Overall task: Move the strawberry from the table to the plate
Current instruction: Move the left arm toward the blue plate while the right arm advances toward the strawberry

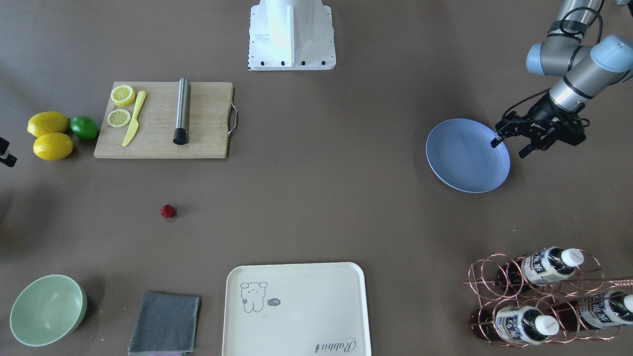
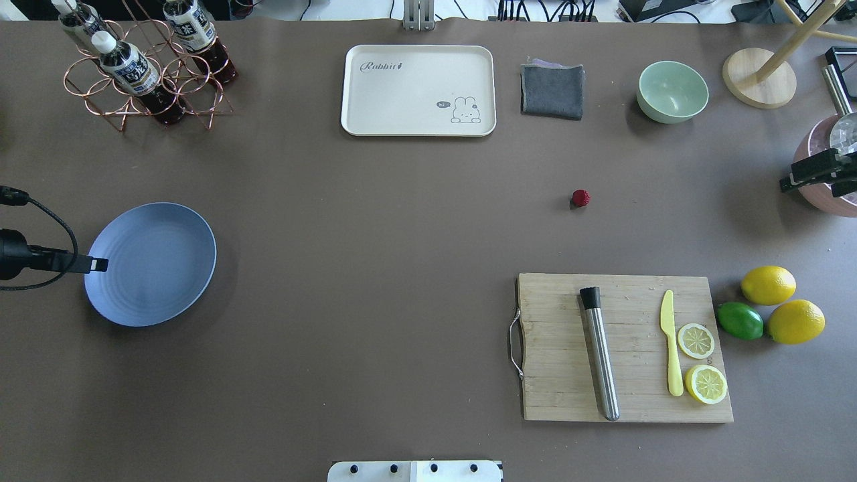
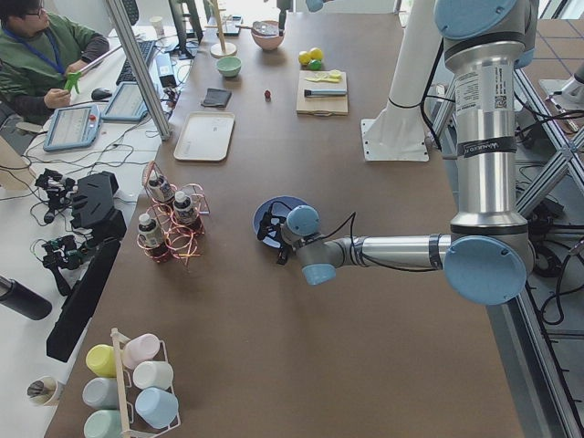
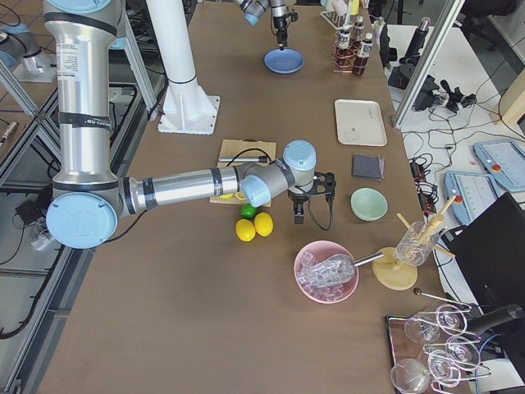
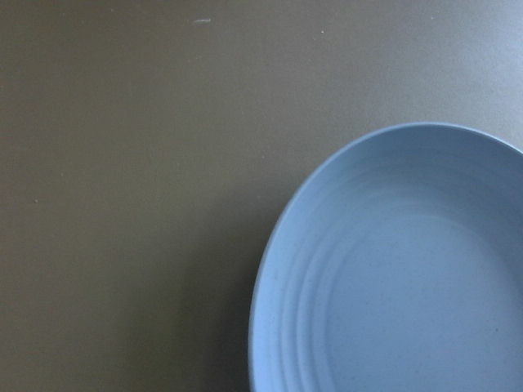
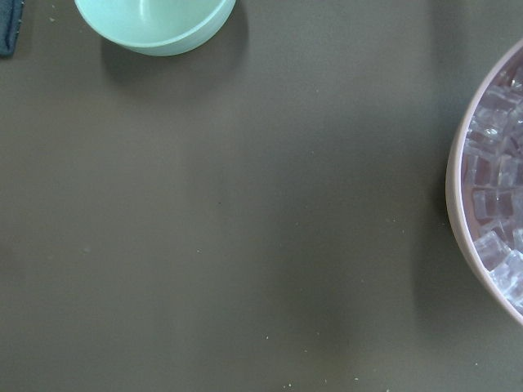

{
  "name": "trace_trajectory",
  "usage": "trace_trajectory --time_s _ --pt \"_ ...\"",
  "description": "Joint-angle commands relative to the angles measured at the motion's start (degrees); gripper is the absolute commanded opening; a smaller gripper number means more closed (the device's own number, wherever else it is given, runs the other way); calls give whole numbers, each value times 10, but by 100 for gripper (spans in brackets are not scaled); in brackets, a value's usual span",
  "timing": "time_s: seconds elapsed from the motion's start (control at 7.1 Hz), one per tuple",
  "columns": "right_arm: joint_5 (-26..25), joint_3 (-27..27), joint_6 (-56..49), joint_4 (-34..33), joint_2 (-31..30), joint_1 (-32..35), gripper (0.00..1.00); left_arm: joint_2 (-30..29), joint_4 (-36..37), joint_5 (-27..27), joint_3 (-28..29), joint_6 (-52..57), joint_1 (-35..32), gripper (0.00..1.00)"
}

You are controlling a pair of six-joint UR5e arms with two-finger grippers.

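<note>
Right, nothing's been picked yet. The strawberry (image 1: 168, 211) sits alone on the table (image 1: 316, 207), in the open betw. the board (image 1: 163, 121) and the cloth (image 1: 165, 321). It's well apart from the plate (image 1: 465, 158), which is bare. Left tool (image 1: 508, 149) hangs by the plate's rim, jaws apart, holding nothing. Right tool (image 2: 813, 175) is off at the table's edge near the ice bowl (image 2: 827, 204); its jaws stand open.

Step in hand, I'd say, is the left tool's grasp of the plate's rim. The berry lies on the right arm's half, so that arm looks the natural pick. Best to come straight down over it, jaws wide enough to straddle it w/ room either side. Then close softly: it's tiny and round, prob. rolls at the first nudge, and a hard pinch could squirt it out. After that, lift clear before crossing, and the left tool ought to be out of the way at the plate.

Count:
- 1 strawberry, 1 plate, 1 board.
- 2 whole lemons (image 1: 48, 123), 1 lime (image 1: 84, 127), 2 lemon halves (image 1: 122, 95).
- 1 knife (image 1: 134, 118), 1 steel rod (image 1: 182, 111).
- 1 tray (image 1: 296, 306), 1 cloth, 1 green bowl (image 1: 47, 309), 1 ice bowl.
- 3 bottles (image 1: 546, 264) in 1 rack (image 1: 487, 277).
</note>
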Motion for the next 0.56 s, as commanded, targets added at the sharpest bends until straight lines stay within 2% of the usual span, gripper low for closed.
trace_trajectory --time_s 0.0,0.28,0.42 --pt "-1 0 8 0 6 -3 100 -1 -25 2 22 1 1 65" --pt "-2 0 16 0 10 -6 100 -2 -34 3 25 -3 1 47" --pt "-3 0 17 0 10 -11 100 -2 -34 4 25 -4 1 28"
